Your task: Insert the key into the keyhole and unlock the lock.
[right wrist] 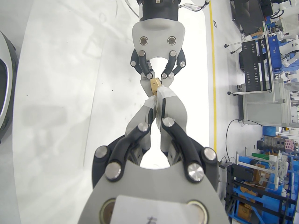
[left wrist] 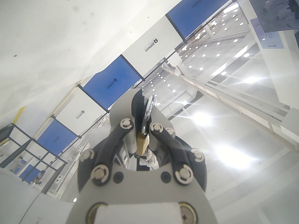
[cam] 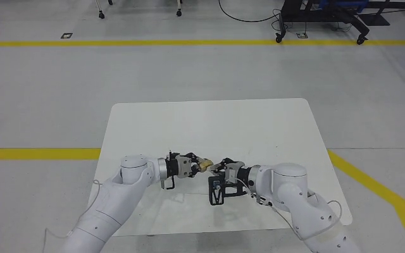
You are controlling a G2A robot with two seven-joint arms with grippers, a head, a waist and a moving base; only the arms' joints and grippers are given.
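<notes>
**Table**: white, with rounded corners. Both arms meet over its near half, about midway between its side edges. The meeting point is well apart from the far edge and nearer the near edge.

**Left arm**: crosses the table's near left corner. The forearm lies low and points across the table toward its right side.

**Right arm**: crosses the table's near right corner. The forearm points back toward the table's left side, so the two wrists face each other head-on.

**Left gripper**: the fingers are drawn almost together and clamped on the lock. Its brass body sits out at their tips, and is held above the table rather than resting on it.

**Right gripper**: the tape-wrapped fingertips are pinched on the key. The gap between them is no wider than the flat metal. These tips reach in just beside the left gripper's fingers, touching or nearly so.

**Key**: silver, running from the right fingertips to the lock's brass body, in line with both wrists. The fingers hide the keyhole, so how far the key is seated cannot be told.
</notes>
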